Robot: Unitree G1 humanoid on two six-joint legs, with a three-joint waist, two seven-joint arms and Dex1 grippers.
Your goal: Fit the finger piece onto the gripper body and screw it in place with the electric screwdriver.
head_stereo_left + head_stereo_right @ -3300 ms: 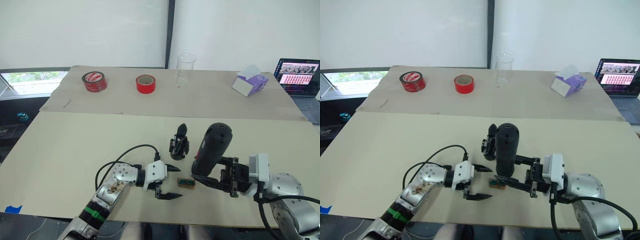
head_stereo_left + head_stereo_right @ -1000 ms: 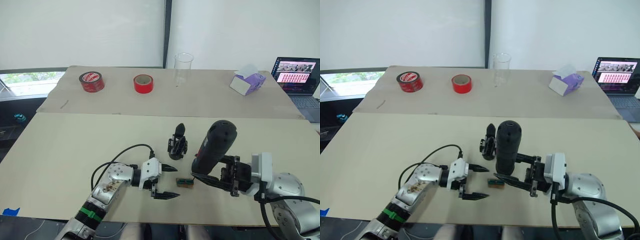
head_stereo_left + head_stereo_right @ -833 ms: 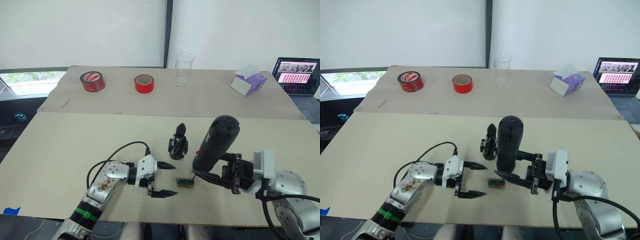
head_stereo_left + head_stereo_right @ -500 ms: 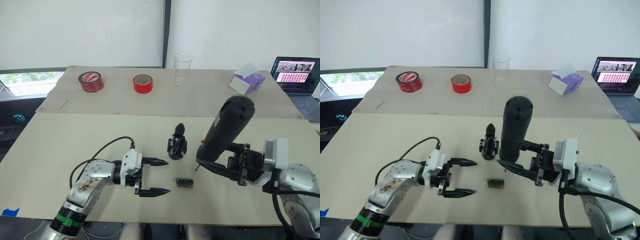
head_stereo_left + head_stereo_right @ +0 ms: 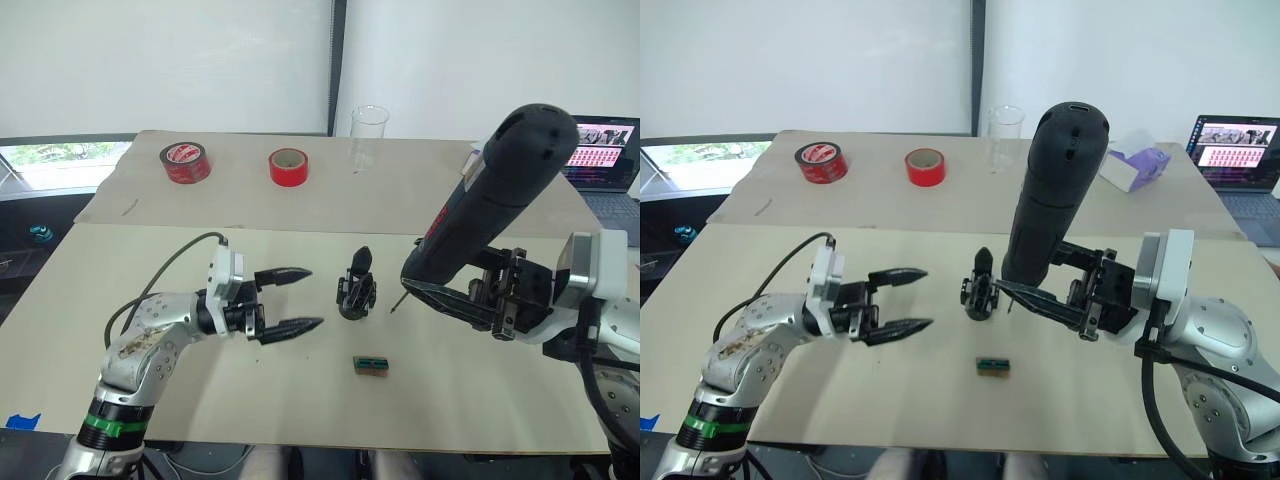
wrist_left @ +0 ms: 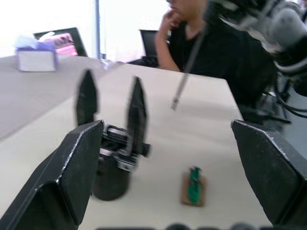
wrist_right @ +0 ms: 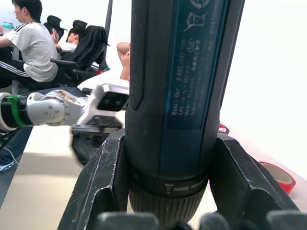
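The gripper body (image 5: 356, 288) stands mid-table (image 5: 120, 270), the left gripper (image 5: 292, 300) to its left, the electric screwdriver (image 5: 487, 194) held above its right. A small block (image 5: 371, 366) lies nearer. Tape rolls (image 5: 187, 162) and a cup (image 5: 370, 139) sit behind.

Screwdriver hides things
Electric screwdriver (image 5: 490, 198) covers tissue box and laptop (image 5: 608, 155); left wrist view blurred.
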